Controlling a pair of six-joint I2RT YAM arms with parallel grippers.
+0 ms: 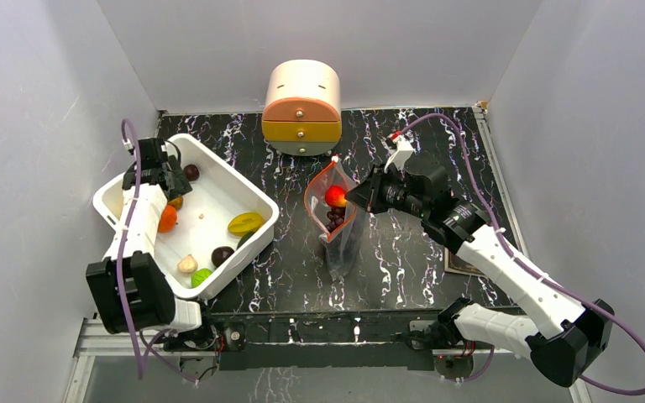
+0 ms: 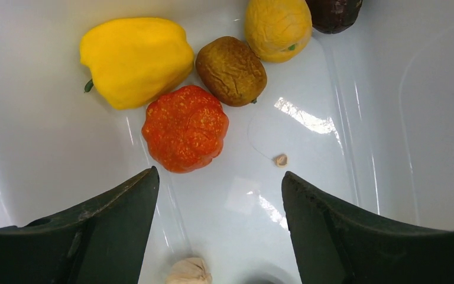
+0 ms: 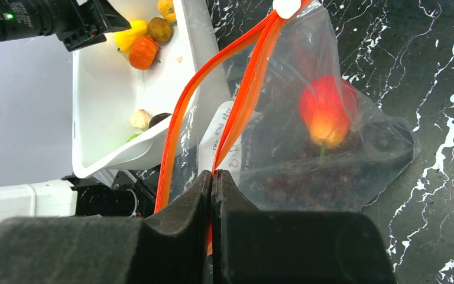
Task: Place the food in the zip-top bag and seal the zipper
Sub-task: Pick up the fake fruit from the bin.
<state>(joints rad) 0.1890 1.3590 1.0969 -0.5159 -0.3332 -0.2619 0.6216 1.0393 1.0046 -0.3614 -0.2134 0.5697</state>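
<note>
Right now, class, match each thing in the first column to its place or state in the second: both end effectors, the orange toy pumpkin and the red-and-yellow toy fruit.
Column one:
1. left end effector
2. right end effector
3. orange toy pumpkin
4. red-and-yellow toy fruit

Column two:
A. inside the clear zip-top bag
B. open, over the white tub
C. lying in the tub beside the yellow pepper
D. shut on the zipper

Pairs: 1-B, 2-D, 3-C, 4-A.
</note>
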